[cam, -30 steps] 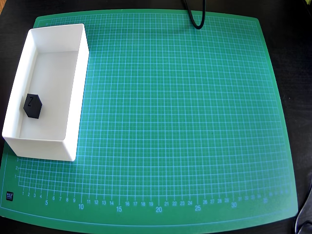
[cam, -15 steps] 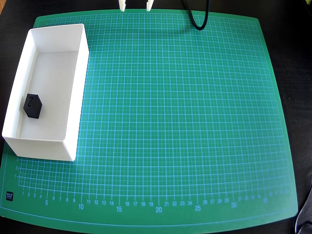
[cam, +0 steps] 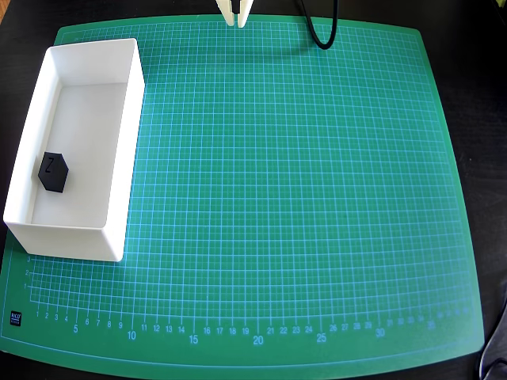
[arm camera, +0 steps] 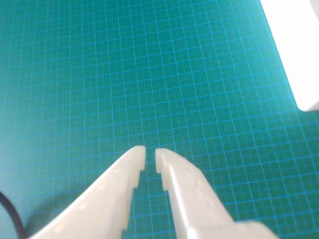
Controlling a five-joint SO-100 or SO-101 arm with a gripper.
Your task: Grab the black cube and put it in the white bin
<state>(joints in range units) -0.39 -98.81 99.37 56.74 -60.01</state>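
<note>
The black cube (cam: 53, 172) lies on the flat bottom of the white bin (cam: 125, 158), a Z on its top face, in the overhead view. The bin stands on the left side of the green mat; in the wrist view only a corner of its wall (arm camera: 299, 55) shows at the top right. My gripper (cam: 237, 17) is at the far top edge of the mat, well to the right of the bin. In the wrist view my gripper (arm camera: 150, 155) is shut and empty, fingertips nearly touching above bare mat. The cube is out of the wrist view.
The green cutting mat (cam: 301, 198) with a printed grid covers the table. A black cable (cam: 321, 32) loops onto the mat's top edge to the right of the gripper. A dark table edge surrounds the mat.
</note>
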